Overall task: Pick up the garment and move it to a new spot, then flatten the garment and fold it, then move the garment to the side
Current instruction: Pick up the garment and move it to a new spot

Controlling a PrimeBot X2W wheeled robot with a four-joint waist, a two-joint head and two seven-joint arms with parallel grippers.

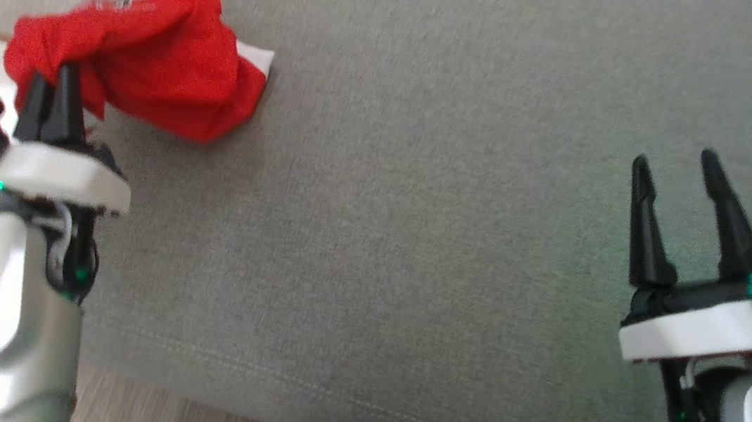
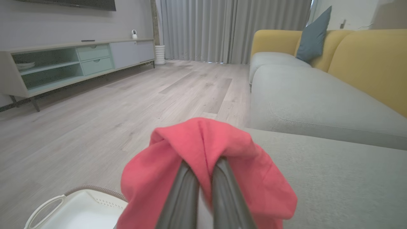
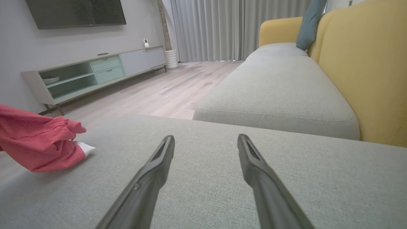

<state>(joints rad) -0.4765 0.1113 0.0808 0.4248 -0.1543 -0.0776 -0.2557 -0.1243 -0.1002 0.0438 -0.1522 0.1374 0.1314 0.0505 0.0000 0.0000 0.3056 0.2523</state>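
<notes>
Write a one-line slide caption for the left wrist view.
Left gripper shut on a bunched red fabric garment at the edge of the grey woven sofa cushion, white plastic basket nearby.

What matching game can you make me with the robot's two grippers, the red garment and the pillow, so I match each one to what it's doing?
Things
1. left gripper
2. right gripper
3. garment
4. pillow

States
A. open above the grey seat
B. leaning on the yellow sofa back
C. shut, pinching fabric
D. red, bunched up at the seat's edge

Pairs: 1-C, 2-A, 3-D, 4-B
</notes>
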